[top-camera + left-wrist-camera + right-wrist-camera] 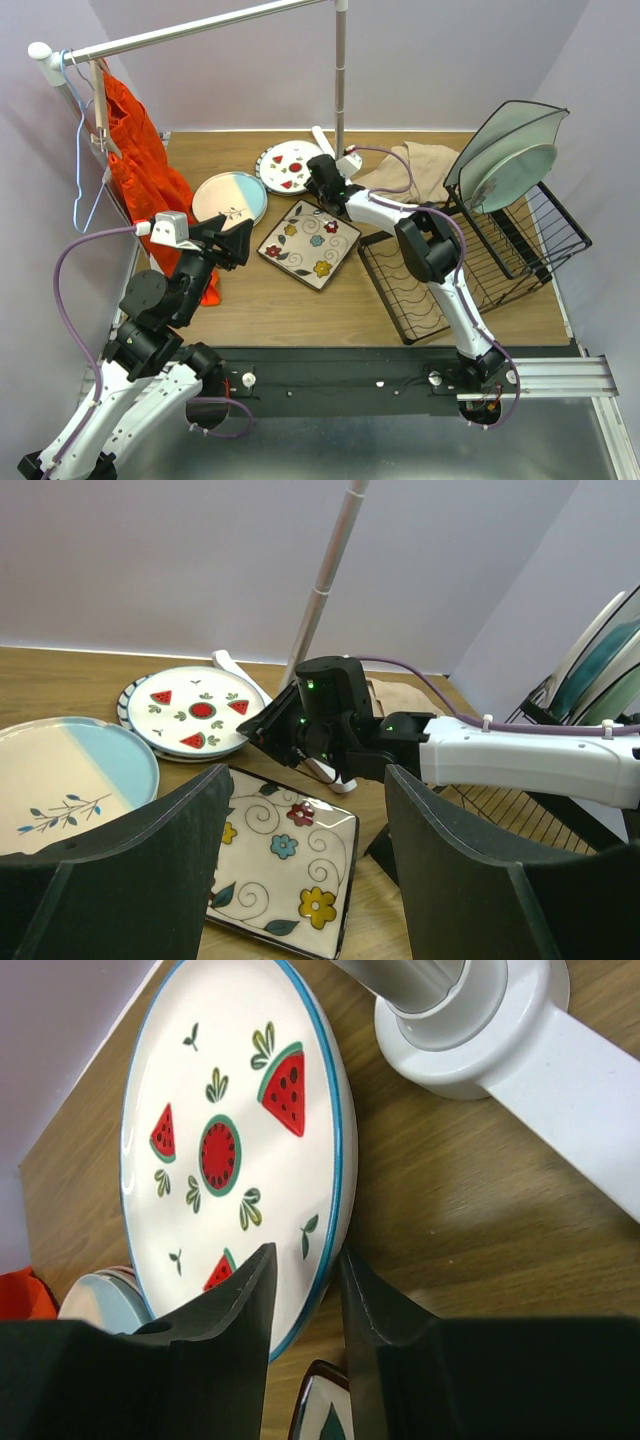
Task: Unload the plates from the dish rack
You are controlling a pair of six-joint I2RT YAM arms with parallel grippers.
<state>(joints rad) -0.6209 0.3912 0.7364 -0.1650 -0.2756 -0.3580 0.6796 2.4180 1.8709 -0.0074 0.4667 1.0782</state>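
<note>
right end effector (318,172) at watermelon plate (288,166) rim | floral square plate (310,243), pink-and-blue plate (229,198) on worktop (280,300) | three plates (512,170) upright in dish rack (480,262)

Lab: robot arms (430,250); plain walls (450,60)

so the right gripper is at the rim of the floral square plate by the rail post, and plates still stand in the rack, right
Not quite. The right gripper is at the rim of the round watermelon plate, as the right wrist view shows; the floral square plate lies apart, nearer the arms. The rest holds: it is by the rail post, and plates stand in the dish rack.
</note>
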